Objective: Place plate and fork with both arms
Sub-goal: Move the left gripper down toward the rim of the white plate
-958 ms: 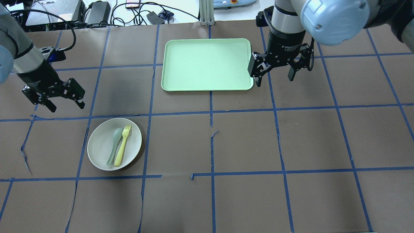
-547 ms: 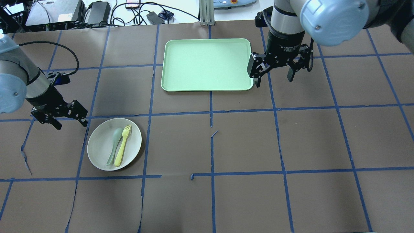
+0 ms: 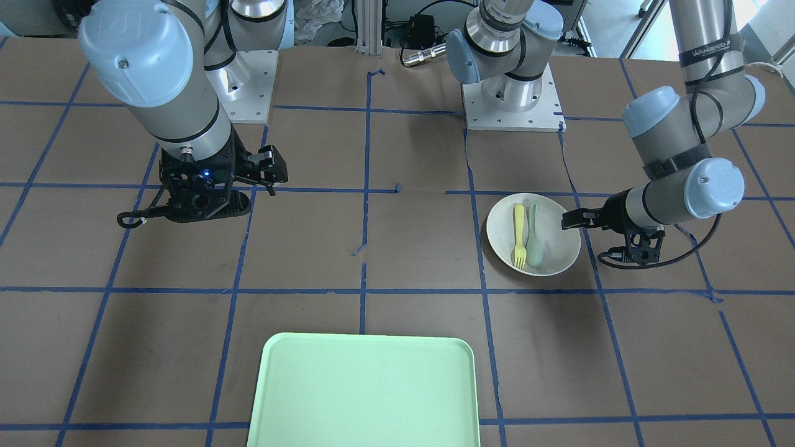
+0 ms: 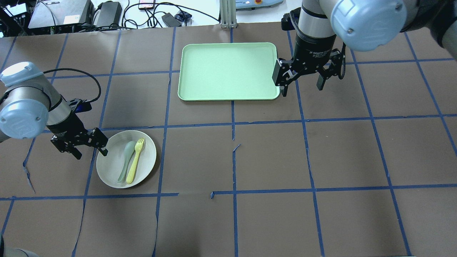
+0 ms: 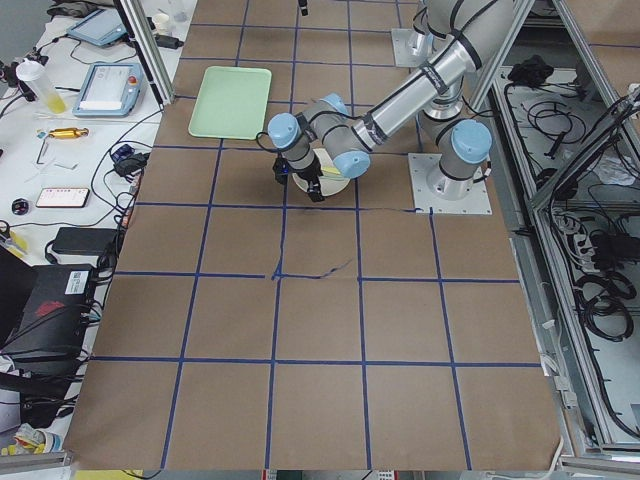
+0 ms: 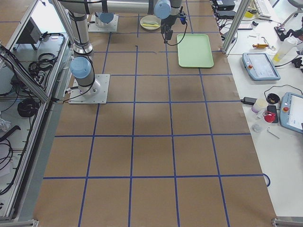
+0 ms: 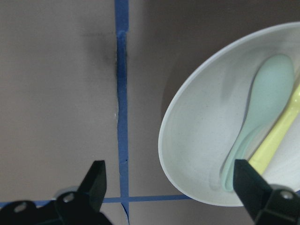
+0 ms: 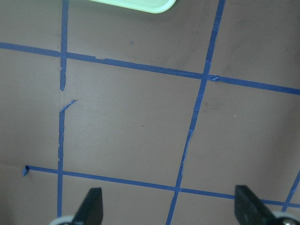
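Left gripper [image 4: 91, 154] was the near one, sitting at the left rim of the plate [image 4: 109, 167] in the lower left of the overhead view. Its jaws were spread and held nothing. In the left wrist view one finger [image 7: 95, 181] hung over bare table and the other [image 7: 249, 183] over the plate's inside, so the rim ran between them. My read: a rim pinch was being lined up, and the next move turns on dropping squarely over that edge. The plate held two things. The fork [image 4: 135, 161] lay right of centre, long axis near vertical in frame, leaning slightly right, tines toward the top. The spoon [image 4: 125, 161] lay just beside it on its left, between fork and gripper; couldn't tell if they touched. Right gripper [image 4: 302, 90] was also spread and bare, at the right edge of the tray [image 4: 228, 67] at upper centre, well apart from the plate. Nothing lay on the tray. Lifting by the rim risks tilting the plate, so the loose cutlery could slide.
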Robot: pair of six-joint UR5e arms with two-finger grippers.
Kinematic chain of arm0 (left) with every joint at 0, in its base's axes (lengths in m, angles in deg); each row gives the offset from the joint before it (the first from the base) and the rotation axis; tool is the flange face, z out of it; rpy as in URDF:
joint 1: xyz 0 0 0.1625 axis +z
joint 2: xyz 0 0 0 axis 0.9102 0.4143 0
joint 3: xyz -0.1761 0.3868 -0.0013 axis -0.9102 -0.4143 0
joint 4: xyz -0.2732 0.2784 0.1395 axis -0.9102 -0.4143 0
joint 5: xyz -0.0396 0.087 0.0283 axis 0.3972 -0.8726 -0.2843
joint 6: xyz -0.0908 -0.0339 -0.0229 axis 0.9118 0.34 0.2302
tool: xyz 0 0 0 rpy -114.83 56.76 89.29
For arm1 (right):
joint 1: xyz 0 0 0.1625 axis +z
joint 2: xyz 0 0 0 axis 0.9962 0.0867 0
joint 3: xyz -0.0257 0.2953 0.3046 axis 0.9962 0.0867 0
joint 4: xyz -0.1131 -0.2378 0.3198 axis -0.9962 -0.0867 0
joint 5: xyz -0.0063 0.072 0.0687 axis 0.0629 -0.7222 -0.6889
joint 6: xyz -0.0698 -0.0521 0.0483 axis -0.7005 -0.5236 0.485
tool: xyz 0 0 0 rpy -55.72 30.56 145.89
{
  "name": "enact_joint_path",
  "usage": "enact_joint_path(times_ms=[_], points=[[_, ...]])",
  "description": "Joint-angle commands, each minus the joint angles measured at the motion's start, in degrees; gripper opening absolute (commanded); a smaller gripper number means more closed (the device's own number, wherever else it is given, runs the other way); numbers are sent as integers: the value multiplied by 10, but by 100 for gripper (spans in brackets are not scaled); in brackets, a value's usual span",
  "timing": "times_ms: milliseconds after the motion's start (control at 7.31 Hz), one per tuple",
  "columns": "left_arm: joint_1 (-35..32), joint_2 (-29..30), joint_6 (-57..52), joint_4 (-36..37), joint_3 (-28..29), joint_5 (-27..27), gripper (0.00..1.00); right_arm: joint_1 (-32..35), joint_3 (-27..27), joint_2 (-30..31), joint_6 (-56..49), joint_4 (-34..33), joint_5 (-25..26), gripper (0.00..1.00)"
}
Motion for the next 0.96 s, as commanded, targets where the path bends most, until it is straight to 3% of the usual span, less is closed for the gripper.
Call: enact_joint_path(times_ms=[0,411,684,821], points=[[0,20,-4,12,-14,-1,85,0,-1,-1,0,0,0,100],[0,46,-11,14,-11,-3,73,1,-5,-1,3,0,0,100],[0,51,-27,14,-7,-4,6,4,-6,-1,3,0,0,100],[0,55,-30,14,-7,-2,0,4,-5,-1,3,0,0,100]])
